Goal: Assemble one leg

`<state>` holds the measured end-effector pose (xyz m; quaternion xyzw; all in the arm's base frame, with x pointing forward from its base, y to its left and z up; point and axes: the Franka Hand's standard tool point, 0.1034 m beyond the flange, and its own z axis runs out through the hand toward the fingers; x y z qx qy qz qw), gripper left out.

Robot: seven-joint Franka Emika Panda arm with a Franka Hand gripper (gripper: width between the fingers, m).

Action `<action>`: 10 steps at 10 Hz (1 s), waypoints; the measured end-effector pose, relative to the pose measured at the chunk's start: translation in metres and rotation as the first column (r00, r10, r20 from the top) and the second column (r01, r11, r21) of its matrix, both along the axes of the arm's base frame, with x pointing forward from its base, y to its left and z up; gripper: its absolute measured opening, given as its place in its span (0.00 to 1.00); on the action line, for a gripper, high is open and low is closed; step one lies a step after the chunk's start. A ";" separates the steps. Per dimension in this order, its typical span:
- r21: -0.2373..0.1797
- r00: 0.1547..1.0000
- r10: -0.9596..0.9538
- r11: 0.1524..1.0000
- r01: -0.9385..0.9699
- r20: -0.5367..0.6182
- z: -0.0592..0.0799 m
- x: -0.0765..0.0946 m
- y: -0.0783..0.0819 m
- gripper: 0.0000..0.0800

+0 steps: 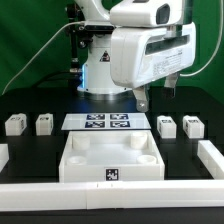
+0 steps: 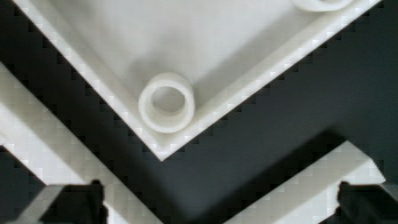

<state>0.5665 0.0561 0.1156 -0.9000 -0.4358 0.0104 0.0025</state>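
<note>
Your gripper [image 1: 156, 93] hangs above the table with its two dark fingers [image 1: 141, 99] spread apart, clear of every part. The arm's casing behind it is glossy white plastic with rounded edges.

The four legs all stand on the matte black table [image 1: 30, 145]. Each is a small, chunky white plastic block with a black-and-white square tag on the side facing the exterior camera. The outer left leg [image 1: 14, 125] and inner left leg [image 1: 44, 123] stand near each other at the exterior view's left of the marker board [image 1: 108, 122]. The inner right leg [image 1: 167, 126] and outer right leg [image 1: 192, 126] stand at its right. The inner right leg is the one nearest the fingers, but it is not touching them.

Just in front of the marker board lies the large white tray-like piece [image 1: 75, 160]. It is angular, with a raised rim and a square tag on its front wall. The wrist view looks down on one corner of it. There the rim forms a sharp V around a smooth, pale floor, and a round raised ring socket [image 2: 166, 103] sits near the corner. A second ring [image 2: 326, 4] is cut off by the picture's edge. A long white bar [image 1: 60, 193] lies along the front of the table.
</note>
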 end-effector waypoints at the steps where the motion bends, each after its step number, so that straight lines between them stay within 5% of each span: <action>1: 0.000 1.000 0.000 1.000 0.000 0.000 0.000 0.000 0.000 0.81; 10: 0.001 1.000 0.022 1.000 -0.022 0.000 -0.004 -0.006 -0.001 0.81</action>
